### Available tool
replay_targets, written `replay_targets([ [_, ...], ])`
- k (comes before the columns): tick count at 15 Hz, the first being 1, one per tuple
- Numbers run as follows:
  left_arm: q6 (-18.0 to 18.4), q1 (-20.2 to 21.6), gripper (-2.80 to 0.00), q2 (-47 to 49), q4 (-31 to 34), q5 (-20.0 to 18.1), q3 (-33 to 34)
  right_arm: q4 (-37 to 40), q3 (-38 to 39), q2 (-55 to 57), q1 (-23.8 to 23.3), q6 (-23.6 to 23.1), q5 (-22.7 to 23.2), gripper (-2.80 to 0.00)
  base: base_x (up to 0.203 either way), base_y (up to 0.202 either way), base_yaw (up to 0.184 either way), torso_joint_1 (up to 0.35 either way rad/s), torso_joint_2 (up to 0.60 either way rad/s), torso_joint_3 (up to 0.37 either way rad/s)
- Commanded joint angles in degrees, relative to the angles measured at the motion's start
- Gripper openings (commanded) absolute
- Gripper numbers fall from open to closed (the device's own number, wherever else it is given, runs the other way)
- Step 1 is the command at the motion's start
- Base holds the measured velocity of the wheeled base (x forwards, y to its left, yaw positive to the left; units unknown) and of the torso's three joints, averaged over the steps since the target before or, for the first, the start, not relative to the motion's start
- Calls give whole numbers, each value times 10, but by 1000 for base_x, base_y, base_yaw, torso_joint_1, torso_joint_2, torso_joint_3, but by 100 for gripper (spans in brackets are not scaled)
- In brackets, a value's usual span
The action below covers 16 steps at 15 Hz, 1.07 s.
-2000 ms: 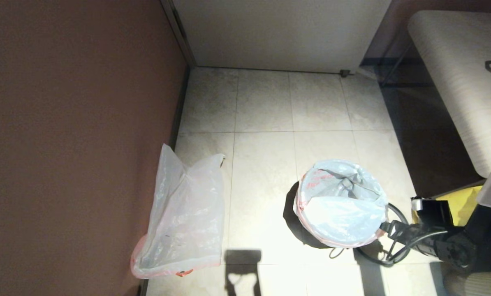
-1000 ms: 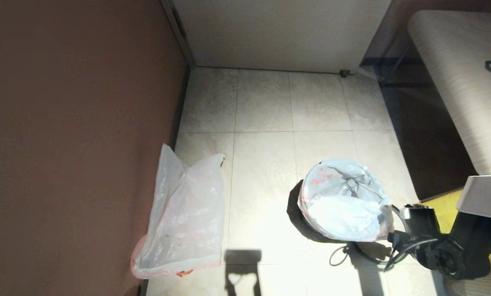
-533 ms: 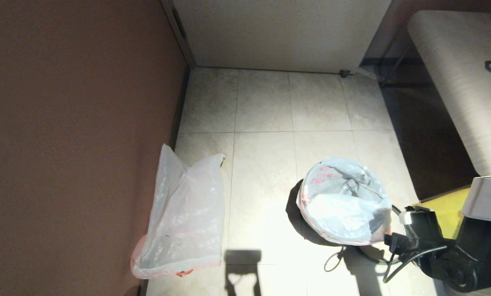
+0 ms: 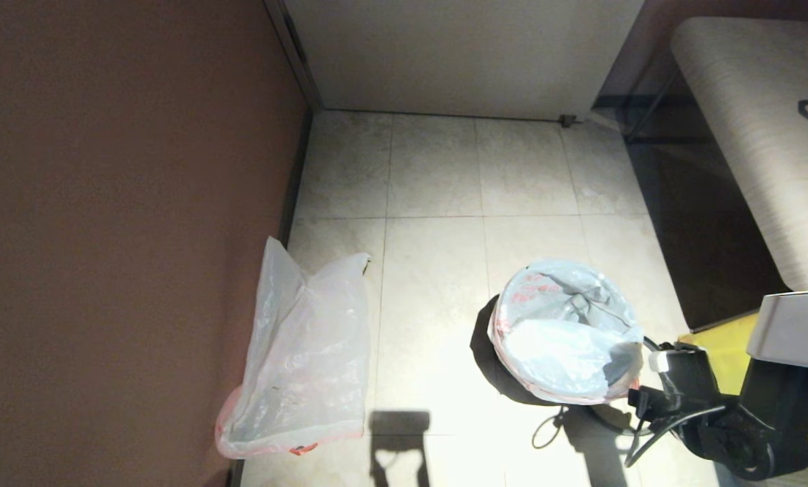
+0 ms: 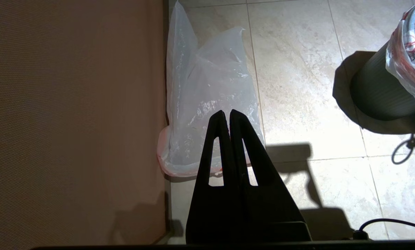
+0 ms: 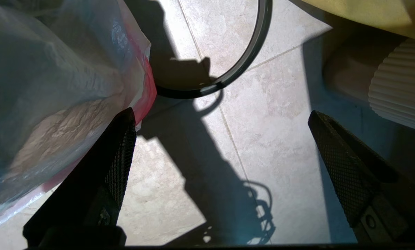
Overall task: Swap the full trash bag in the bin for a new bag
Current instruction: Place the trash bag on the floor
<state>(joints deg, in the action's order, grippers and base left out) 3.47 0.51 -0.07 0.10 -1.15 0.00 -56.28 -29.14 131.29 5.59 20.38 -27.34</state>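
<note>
Bin point(image 4: 495, 352) stands on floor point(image 4: 431, 203), bag point(image 4: 566, 331) draped over rim. Right gripper point(image 6: 221, 146) beside it, fingers apart; left gripper point(image 5: 227, 116) fingers together. Film looks thin, slippery: pinch the rim hem.

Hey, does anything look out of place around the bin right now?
Yes. The bin's grey hoop lies on the floor tiles beside the bin instead of on its rim, and the bag in the bin sits bunched over the top. A clear bag slumps against the wall.
</note>
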Motion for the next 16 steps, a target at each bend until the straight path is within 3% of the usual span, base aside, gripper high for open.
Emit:
replay_targets([
  [1,0,0,-280,-1,0,0,0,-2,-12,10,-6,-8,-3,0,0,0,0,0,0,0],
  [5,0,0,-280,-1,0,0,0,-1,-38,27,-27,-32,-7,0,0,0,0,0,0,0],
  [13,0,0,-280,-1,0,0,0,-4,-26,51,-27,-32,-27,0,0,0,0,0,0,0],
  [15,0,0,-280,-1,0,0,0,-4,-43,70,-27,-31,-10,0,0,0,0,0,0,0],
  [16,0,0,-280,-1,0,0,0,-4,-54,77,-27,-29,20,0,0,0,0,0,0,0],
])
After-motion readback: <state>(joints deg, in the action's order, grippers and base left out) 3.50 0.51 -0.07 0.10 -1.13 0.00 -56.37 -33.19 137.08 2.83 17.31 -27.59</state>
